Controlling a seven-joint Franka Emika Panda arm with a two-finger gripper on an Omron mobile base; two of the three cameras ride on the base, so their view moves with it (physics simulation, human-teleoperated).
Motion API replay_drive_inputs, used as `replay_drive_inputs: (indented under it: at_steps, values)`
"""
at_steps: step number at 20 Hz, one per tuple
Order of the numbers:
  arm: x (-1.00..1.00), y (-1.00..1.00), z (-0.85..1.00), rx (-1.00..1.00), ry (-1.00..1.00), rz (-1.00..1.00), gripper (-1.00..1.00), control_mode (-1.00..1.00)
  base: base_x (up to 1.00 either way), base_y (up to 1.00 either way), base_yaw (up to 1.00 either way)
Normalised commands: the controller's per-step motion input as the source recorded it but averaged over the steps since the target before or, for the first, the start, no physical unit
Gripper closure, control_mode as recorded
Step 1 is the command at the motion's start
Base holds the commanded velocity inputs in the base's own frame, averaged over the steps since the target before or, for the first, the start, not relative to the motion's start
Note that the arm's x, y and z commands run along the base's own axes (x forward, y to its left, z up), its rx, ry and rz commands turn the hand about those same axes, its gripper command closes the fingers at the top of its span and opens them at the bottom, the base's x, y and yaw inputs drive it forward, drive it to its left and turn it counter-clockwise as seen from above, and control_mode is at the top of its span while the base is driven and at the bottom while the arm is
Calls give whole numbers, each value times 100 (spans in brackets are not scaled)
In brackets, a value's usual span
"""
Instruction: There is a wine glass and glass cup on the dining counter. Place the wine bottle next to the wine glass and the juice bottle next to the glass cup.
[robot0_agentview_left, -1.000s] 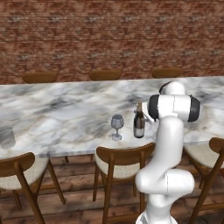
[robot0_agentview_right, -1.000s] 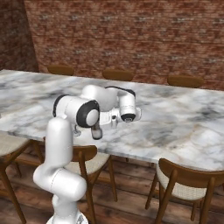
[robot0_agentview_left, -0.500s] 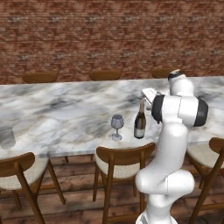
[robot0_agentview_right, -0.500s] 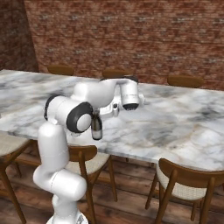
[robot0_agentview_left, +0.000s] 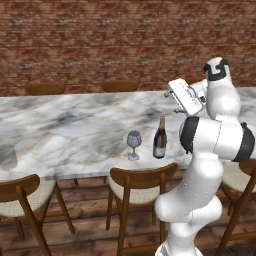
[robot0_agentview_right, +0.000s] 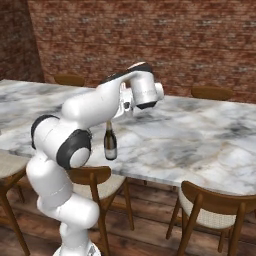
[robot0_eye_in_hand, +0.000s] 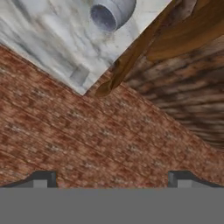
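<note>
pincer (robot0_eye_in_hand: 112, 180) raised clear of wine bottle (robot0_agentview_left: 160, 138), wine glass (robot0_agentview_left: 133, 144) alongside

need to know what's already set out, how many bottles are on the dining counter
1. The wine bottle stands near the front edge of the dining counter, just right of the wine glass. Another bottle could be hidden behind the arm.

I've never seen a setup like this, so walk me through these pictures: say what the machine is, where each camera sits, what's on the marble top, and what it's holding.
It is a white robot arm on a driving base. Two cameras ride behind it, left and right; a third looks along its gripper, which is raised, open and empty. On the dining counter the wine bottle stands upright beside the wine glass, apart from it. A glass cup sits near the counter's left end. The hand camera shows the brick wall and that cup.
</note>
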Motion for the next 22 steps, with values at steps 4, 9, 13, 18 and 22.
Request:
replay_drive_inputs:
  at_steps: [4, 9, 13, 18, 22]
  values:
    - [-100, 43, 55, -17, -33, 0, -100, -100, 0, 0, 0]
    - [-100, 39, 27, -15, -26, 0, -100, -100, 0, 0, 0]
    - [-95, 12, 5, -8, -17, 0, -100, -100, 0, 0, 0]
    - [-64, 0, 0, 0, -5, 5, -100, -100, 0, 0, 0]
    - [-20, 32, 0, -8, 0, 4, -100, -100, 0, 0, 0]
